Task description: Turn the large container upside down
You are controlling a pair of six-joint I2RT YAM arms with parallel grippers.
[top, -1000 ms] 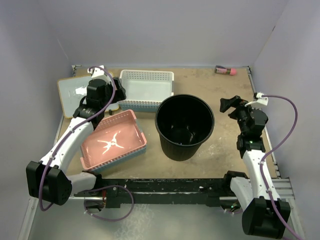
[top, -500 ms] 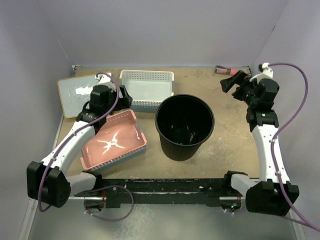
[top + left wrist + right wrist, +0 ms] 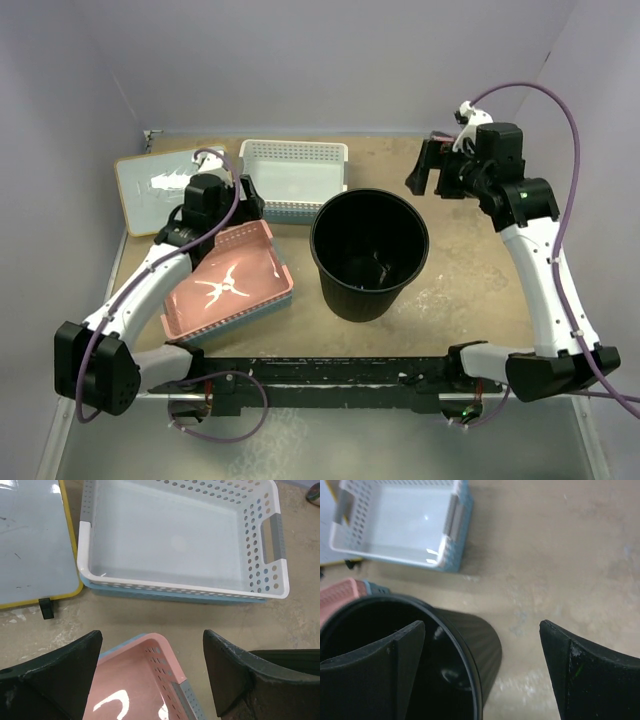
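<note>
- Yellow-edged whiteboard [image 3: 150, 183] lies flat at the far left corner of the tan tabletop [image 3: 470, 285].
- Left gripper [image 3: 151, 641] hangs above the gap between two baskets. Its fingers are spread wide and hold nothing.
- Pink perforated basket [image 3: 228, 283] sits near the left arm, nested in a blue one.
- White perforated basket [image 3: 292, 176] sits behind it, also nested in a blue one, and is right beside the whiteboard.
- The large container [image 3: 369, 248] – black plastic, round – stands upright in the middle of the table with its mouth up. It is just right of the pink basket and in front of the white one.
- Right gripper [image 3: 481, 630] is raised over the container's far right rim with its fingers wide apart and empty – one finger over the mouth, the other over bare table.
</note>
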